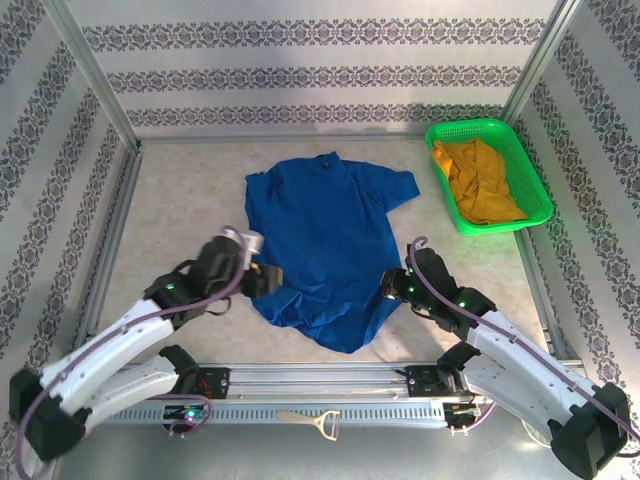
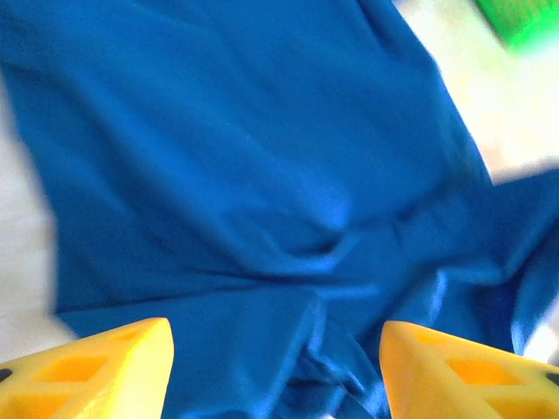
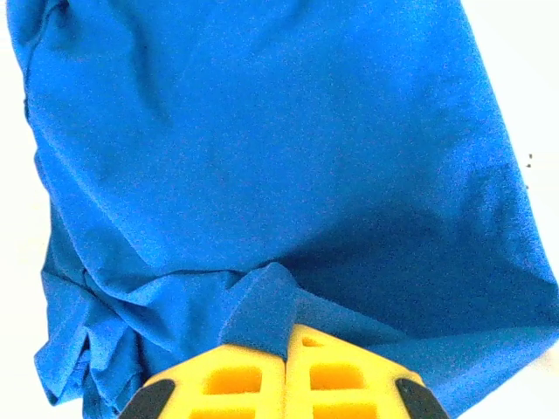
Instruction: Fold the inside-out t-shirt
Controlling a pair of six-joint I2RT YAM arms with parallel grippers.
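— T-shirt point(image 1: 330, 240) first: where does it lie from the jaws?
— Centre of the top view, long axis from collar at upper centre to bunched hem at lower centre. Both arms are at the hem. The left gripper point(image 1: 262, 281) is at its left edge, jaws wide, nothing gripped. The right gripper point(image 1: 394, 285) is at the right edge, closed on a pinched ridge of cloth.
— Containers?
— A green basket point(image 1: 478, 125), upper right, holds a mustard-yellow garment point(image 1: 480, 180).

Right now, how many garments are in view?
2. A blue t-shirt lies spread at the middle of the table; a mustard-yellow garment sits bunched in the green basket at the far right. More could be hidden beneath it.
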